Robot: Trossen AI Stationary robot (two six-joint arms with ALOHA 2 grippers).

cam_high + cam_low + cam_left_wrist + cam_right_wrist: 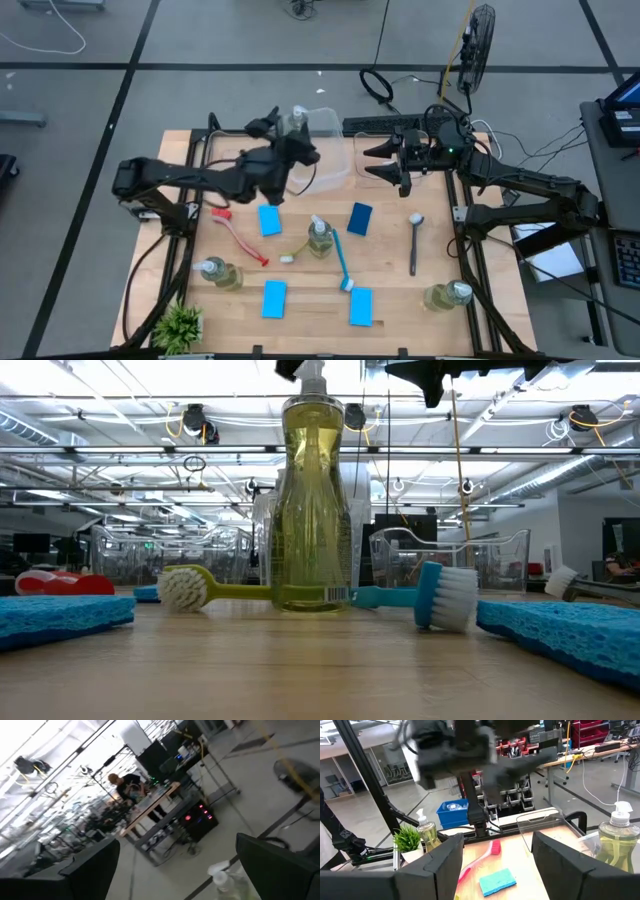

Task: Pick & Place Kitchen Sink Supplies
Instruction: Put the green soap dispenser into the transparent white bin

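A clear pump bottle [297, 120] stands inside the clear bin [335, 165] at the table's far middle. My left gripper [285, 140] hovers open just near-left of it and above it; the pump top [220, 876] shows low between its wide-spread fingers, apart from them. My right gripper [385, 160] hangs open and empty to the right of the bin. On the table stand or lie three more bottles [318, 240] [218, 272] [447, 296], several blue sponges [269, 221] [360, 217] [274, 298], and red [240, 235], yellow-green [295, 250], blue [342, 265] and dark grey [414, 243] brushes.
A small green potted plant [180, 325] stands at the near left corner. The bin's clear walls [540, 820] rise between the two grippers. Dark frame rails [470, 250] run along the table's left and right sides. Bare wood lies between the bin and the sponges.
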